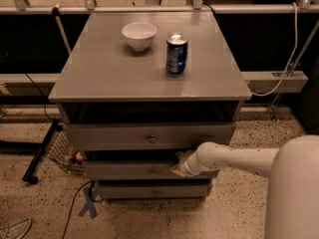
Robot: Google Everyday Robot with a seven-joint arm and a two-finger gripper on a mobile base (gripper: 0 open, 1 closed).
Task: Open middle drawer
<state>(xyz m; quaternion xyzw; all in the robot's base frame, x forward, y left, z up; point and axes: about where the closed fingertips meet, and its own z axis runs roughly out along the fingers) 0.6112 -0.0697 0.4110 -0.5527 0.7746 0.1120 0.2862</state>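
Camera view looks down on a grey desk (99,78) with three drawers stacked in its front. The middle drawer (124,170) is the low, flat-fronted one between the top drawer (109,136) and the bottom drawer (129,190), and it has a small round knob (154,172) at its centre. A dark gap runs along the upper edge of its front, under the top drawer.

My pincer (178,165) is at that upper edge, to the right of the knob and clear of it, with its pale tip against the drawer front or just over its lip. From this angle I cannot tell whether it is spread, pressed together, or pinching the edge. My white arm (234,158) reaches in from the right, nearly level, and my rounded white body (294,193) fills the lower right corner.

On the desk top stand a white bowl (139,35) and, just to its right and a little nearer me, an upright blue can (176,54); the two are apart. Another dark gap shows between the desk top and the top drawer. The floor (45,203) is speckled stone, with a cross of bluish tape (88,206) lying near the left foot of the desk.
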